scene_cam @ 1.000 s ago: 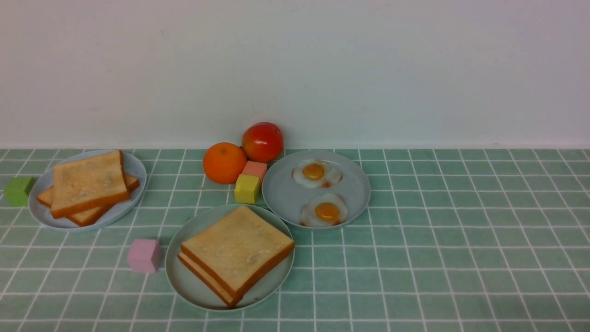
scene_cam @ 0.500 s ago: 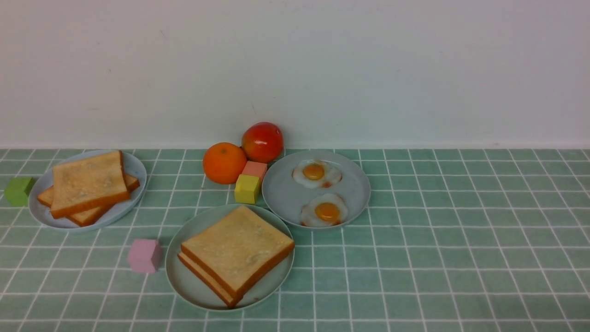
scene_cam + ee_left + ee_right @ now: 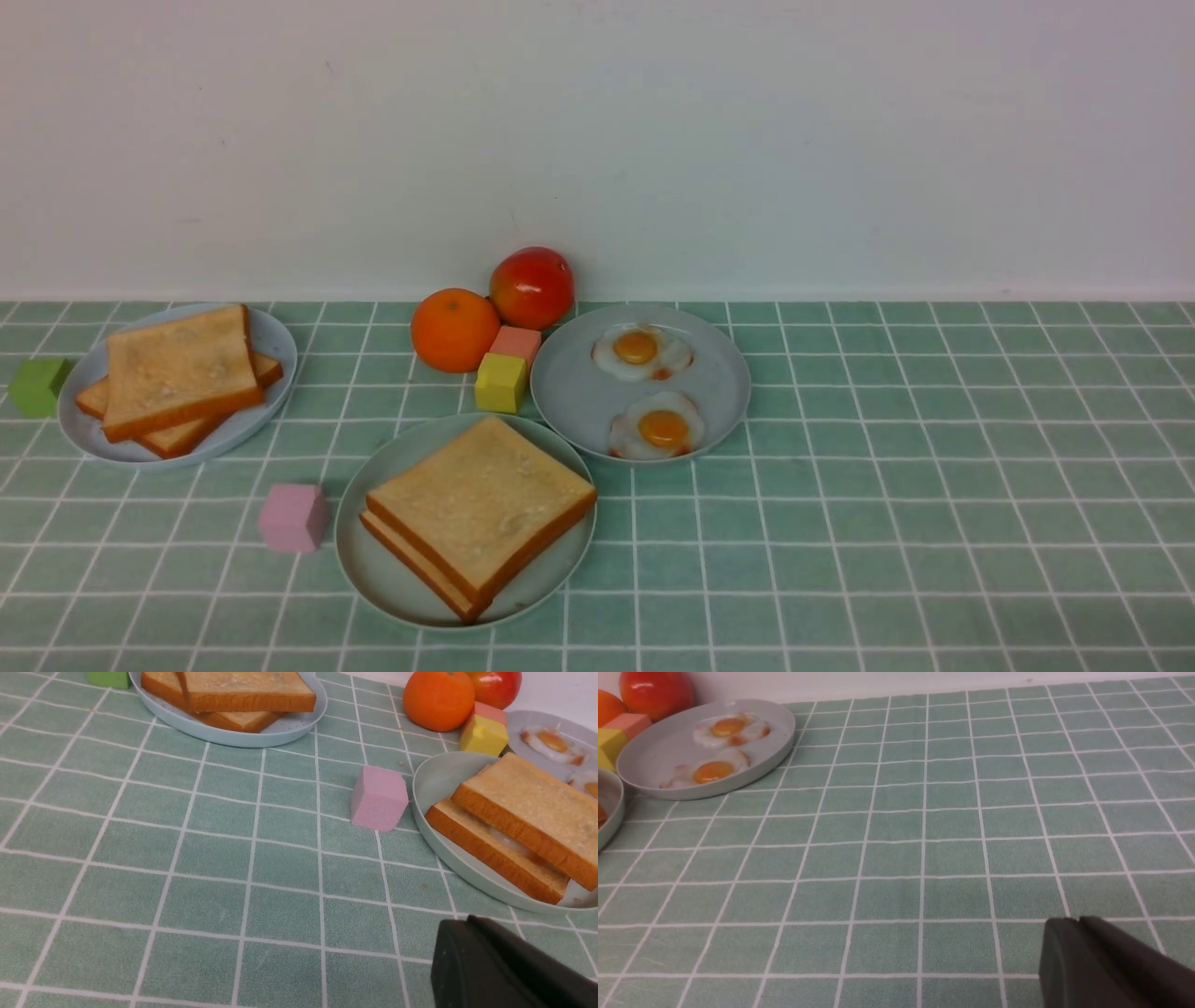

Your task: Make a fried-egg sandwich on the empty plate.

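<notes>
Right, both arms sit low and pulled back over the green tiled tabletop [image 3: 887, 523], out of the front view. The left end effector [image 3: 472, 921] shows only as a dark tip, jaws pressed together and holding nothing. The right end effector [image 3: 1076, 921] looks the same, its tips together as far as the wrist view shows, well clear of everything. Nearest, the fried-egg sandwich [image 3: 481, 509] rests on the mint plate [image 3: 373, 560], egg white peeking between the slices, a pink cube [image 3: 291, 516] just beside the rim. Farther back, the egg plate [image 3: 579, 392] carries two eggs. On the left, the toast stack [image 3: 177, 378]. Nothing on the tabletop has shifted over the last second.
</notes>
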`<state>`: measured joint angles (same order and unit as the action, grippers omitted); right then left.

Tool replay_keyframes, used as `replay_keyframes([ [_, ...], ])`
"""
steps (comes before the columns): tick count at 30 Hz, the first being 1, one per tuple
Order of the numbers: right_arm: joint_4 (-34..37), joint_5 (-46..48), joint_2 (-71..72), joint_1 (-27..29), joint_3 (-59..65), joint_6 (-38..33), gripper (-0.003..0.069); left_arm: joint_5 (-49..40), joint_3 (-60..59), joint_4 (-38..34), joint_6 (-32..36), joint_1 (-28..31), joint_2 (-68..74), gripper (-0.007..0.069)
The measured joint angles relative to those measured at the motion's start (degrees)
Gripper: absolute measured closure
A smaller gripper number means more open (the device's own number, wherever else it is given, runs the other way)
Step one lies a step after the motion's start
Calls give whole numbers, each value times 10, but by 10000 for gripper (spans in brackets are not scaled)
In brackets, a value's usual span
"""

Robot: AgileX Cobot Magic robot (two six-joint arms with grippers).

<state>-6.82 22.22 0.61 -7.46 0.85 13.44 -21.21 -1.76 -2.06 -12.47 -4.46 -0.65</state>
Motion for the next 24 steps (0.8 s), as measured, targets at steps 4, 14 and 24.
replay_keyframes([
  [4, 0, 0, 0, 0, 0, 0, 616, 0, 0, 0, 0, 0, 0, 638],
  [14, 0, 0, 0, 0, 0, 0, 607, 0, 0, 0, 0, 0, 0, 637],
  [24, 0, 0, 0, 0, 0, 0, 597, 0, 0, 0, 0, 0, 0, 629],
])
